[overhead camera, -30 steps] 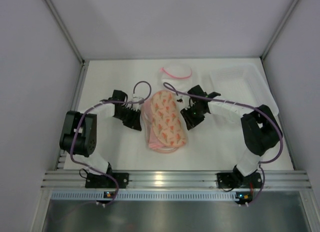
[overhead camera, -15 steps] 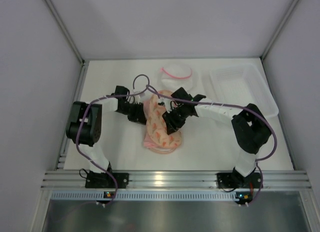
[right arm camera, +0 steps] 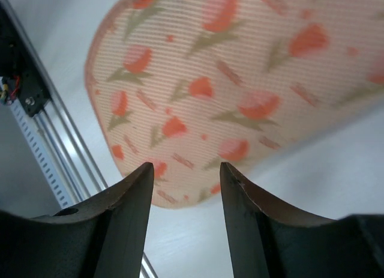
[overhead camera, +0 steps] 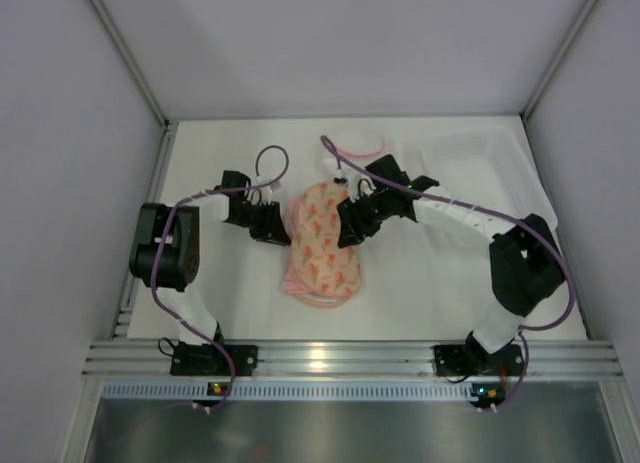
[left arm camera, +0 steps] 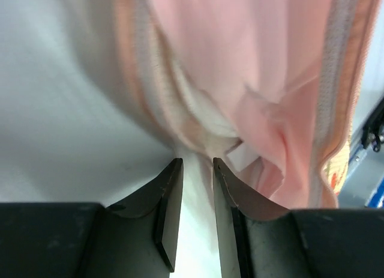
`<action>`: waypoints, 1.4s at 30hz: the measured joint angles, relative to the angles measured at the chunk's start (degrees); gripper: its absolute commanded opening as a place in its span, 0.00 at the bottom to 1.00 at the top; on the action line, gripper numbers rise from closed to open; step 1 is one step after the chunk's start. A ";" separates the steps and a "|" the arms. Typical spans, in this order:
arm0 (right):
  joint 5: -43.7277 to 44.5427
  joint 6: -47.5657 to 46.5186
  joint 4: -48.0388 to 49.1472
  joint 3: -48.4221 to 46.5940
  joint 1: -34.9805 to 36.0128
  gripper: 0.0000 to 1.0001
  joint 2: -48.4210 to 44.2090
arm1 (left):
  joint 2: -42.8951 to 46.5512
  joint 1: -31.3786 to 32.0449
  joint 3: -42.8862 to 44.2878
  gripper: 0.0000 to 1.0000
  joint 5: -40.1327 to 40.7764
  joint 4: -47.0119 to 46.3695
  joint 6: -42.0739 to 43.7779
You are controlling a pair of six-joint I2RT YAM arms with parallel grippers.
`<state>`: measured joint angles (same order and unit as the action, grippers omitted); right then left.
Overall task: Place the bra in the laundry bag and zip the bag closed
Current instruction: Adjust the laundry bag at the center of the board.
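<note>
The left tool [overhead camera: 272, 223] lay low on the worktop [overhead camera: 220, 283], its tip against the left edge of the bag [overhead camera: 322, 245]. In the left wrist view its fingers [left arm camera: 170, 200] stood only a narrow slit apart, with a pale strip showing between them. The tips met the bag's folded edge, and whether they pinched any of that fabric could not be told.

Just past those tips the bag's side gaped. Between its two pale zip bands sat the bra [left arm camera: 252, 68], plain salmon-pink and bunched, with a small white label near the tips. So the bra was inside the bag and the zip on that side was not closed.

From above, the bag lay mid-worktop between the two tools, print side up, long axis running away from the arms. A pink edge showed along its near end.

The right tool [overhead camera: 350, 221] was at the bag's far right edge. Its jaws were apart with nothing between them, and the printed cover lay just beyond the tips.

A round white pouch [overhead camera: 358, 143] with a pink rim lay behind the bag. A clear tray [overhead camera: 475, 163] lay to the right of that, well apart from the bag.
</note>
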<state>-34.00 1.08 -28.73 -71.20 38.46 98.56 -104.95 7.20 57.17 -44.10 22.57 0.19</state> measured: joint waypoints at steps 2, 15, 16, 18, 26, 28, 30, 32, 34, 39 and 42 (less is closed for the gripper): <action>1.27 -1.03 -0.44 2.25 -4.31 0.49 -3.52 | 0.90 -1.55 -0.48 0.35 0.74 0.00 0.50; 8.66 -4.68 0.42 6.60 -7.32 0.47 5.49 | -3.19 -3.30 4.98 0.37 1.03 -0.48 -2.29; 7.54 -4.37 0.63 6.56 -7.06 0.48 5.99 | -3.85 -3.19 5.75 0.37 0.81 -0.63 -2.62; 7.45 -4.15 1.99 6.60 -5.53 0.48 5.95 | -5.07 -2.99 6.88 0.37 0.20 -0.98 -3.32; 6.40 -2.49 2.93 2.16 3.41 0.49 6.99 | -7.76 -2.19 8.63 0.37 -2.64 -2.51 -6.19; 5.90 -1.88 3.10 -0.24 4.48 0.49 7.82 | -8.24 -1.79 9.11 0.37 -3.06 -2.75 -6.69; 5.49 -0.74 3.74 -1.51 5.20 0.50 8.24 | -8.81 -1.44 9.62 0.38 -3.34 -2.93 -7.30; 5.20 0.68 4.37 -1.70 5.42 0.52 8.26 | -9.57 -1.25 10.23 0.41 -4.15 -3.04 -8.13; 5.01 1.60 4.70 -1.70 5.42 0.55 8.24 | -9.94 -1.16 10.62 0.45 -4.83 -3.13 -8.83; 4.13 -0.33 3.89 -4.26 5.42 0.59 8.24 | -9.44 -2.19 11.08 0.59 -5.51 -3.04 -10.19; 3.85 -2.91 3.52 -7.39 5.42 0.60 8.24 | -8.44 -6.36 11.76 0.63 -4.46 -2.84 -10.34</action>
<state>-30.15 -1.83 -25.21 -78.59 43.88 106.80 -113.38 0.84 68.93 -48.56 19.73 -10.15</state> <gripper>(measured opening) 0.590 0.606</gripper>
